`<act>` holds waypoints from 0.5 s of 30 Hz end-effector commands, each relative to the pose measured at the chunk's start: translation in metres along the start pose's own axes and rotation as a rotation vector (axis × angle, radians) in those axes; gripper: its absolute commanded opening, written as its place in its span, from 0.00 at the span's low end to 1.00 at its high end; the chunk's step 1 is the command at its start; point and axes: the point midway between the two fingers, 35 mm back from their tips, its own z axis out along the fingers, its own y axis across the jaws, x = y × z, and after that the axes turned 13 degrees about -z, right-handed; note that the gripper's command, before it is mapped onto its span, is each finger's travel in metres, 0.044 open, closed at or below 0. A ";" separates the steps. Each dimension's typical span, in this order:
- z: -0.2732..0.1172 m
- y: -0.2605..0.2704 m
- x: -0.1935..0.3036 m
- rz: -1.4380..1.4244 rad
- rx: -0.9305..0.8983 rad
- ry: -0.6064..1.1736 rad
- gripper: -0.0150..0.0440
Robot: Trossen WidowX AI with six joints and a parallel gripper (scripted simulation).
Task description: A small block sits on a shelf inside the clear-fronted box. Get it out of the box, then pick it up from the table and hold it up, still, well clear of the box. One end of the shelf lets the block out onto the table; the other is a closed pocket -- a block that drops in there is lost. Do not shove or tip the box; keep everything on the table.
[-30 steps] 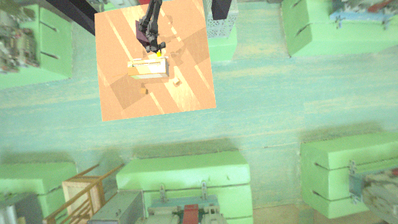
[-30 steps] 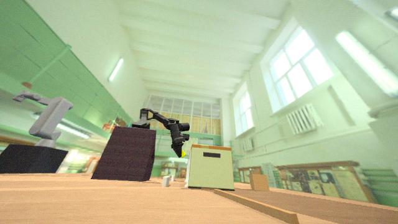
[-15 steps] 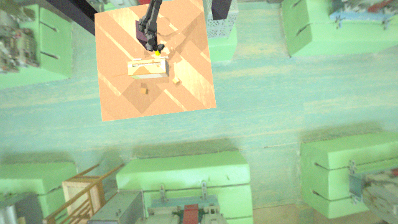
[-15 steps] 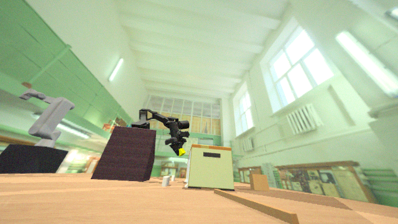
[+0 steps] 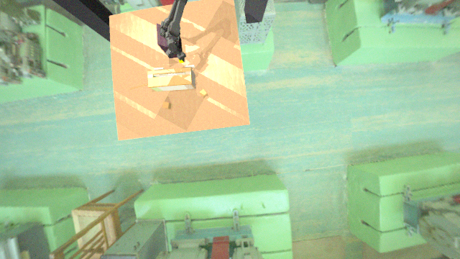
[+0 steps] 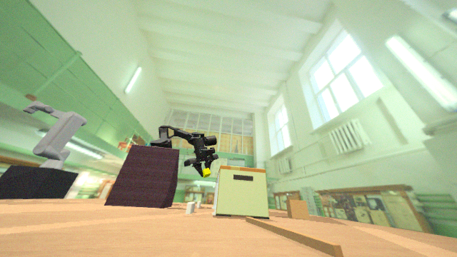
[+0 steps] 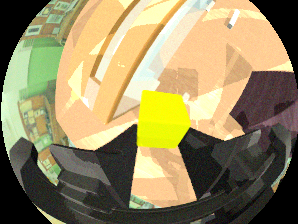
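The small yellow block (image 5: 181,61) (image 6: 206,173) (image 7: 162,117) is off the table, in the air and outside the box. My gripper (image 5: 180,59) (image 6: 205,170) (image 7: 156,127) is shut on it, with one black finger on each side. The box (image 5: 169,83) (image 6: 243,196) stands upright on the table (image 5: 136,122) (image 6: 125,228). In the exterior view the block hangs just left of the box, near the height of its top, with a small gap between them. The box's orange-edged top also shows in the wrist view, beyond the block.
A dark purple pedestal (image 5: 162,36) (image 6: 146,175) (image 7: 272,95) stands under the arm. Small white pieces (image 6: 190,208) (image 7: 233,19) stand near the box. Two tan blocks (image 5: 167,105) (image 5: 203,93) lie on the box's other side. A thin wooden strip (image 6: 296,236) lies by the box.
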 end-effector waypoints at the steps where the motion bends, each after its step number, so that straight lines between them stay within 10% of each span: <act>1: -0.004 0.001 0.001 0.140 -0.015 0.006 0.25; 15: -0.015 0.001 0.002 0.691 -0.043 0.037 0.25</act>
